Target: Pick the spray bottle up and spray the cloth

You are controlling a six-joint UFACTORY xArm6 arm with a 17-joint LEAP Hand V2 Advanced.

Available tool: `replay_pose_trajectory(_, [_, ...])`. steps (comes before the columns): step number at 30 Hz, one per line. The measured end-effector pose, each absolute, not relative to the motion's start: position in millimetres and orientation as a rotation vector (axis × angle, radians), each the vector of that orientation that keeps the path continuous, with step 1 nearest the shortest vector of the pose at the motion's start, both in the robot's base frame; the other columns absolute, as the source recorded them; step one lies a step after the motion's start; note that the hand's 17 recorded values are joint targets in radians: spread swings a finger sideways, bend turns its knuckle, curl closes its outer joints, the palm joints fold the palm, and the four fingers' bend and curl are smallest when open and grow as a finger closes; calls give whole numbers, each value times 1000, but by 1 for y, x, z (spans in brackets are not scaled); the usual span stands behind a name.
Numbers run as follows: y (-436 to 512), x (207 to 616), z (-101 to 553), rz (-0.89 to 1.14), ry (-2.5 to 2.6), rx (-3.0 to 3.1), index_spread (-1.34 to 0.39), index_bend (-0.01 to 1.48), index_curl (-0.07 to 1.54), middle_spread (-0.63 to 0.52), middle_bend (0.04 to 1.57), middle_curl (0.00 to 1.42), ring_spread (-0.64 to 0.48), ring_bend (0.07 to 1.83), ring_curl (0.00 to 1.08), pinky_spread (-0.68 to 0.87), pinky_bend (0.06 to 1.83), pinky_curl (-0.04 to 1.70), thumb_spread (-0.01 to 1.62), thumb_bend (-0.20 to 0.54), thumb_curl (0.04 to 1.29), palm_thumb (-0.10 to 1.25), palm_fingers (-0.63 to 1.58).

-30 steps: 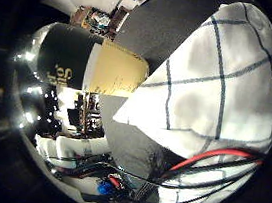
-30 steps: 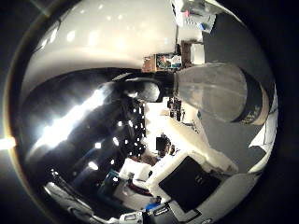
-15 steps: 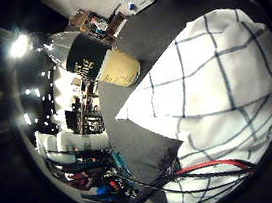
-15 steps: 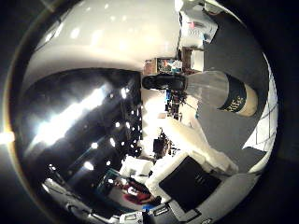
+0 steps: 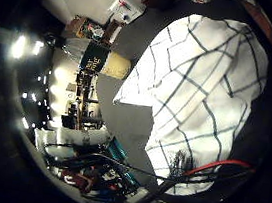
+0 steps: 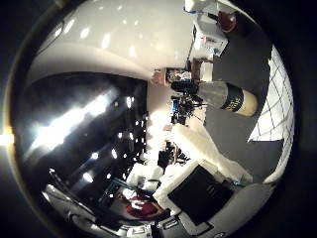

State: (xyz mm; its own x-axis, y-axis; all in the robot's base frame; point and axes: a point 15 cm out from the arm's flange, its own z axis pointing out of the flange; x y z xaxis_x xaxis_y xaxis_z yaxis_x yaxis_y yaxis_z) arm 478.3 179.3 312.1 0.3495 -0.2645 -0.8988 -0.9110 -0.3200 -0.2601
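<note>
While the spray bottle [image 6: 225, 98] stands on the dark table [image 5: 127, 125] beside the checked cloth [image 5: 202, 95], the hand [image 6: 198, 188] holds nothing, its finger position impossible to tell

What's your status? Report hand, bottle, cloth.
Hand clear of the bottle, holding nothing. Spray bottle standing on the dark table, beside the checked cloth. Nothing between hand and bottle.
</note>
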Motion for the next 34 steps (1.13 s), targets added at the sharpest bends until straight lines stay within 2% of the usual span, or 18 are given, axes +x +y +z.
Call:
replay_pose_trajectory(20, [118,469,338,882,1107,-1813,-304,167,309,-13,213,379,54,356,267,355,359,261,1091,-21,315,655,298])
replay_pose_trajectory(34, [115,467,334,889,1119,-1802,-303,168,308,-3,209,374,60,345,267,360,351,257,1098,-21,316,658,306])
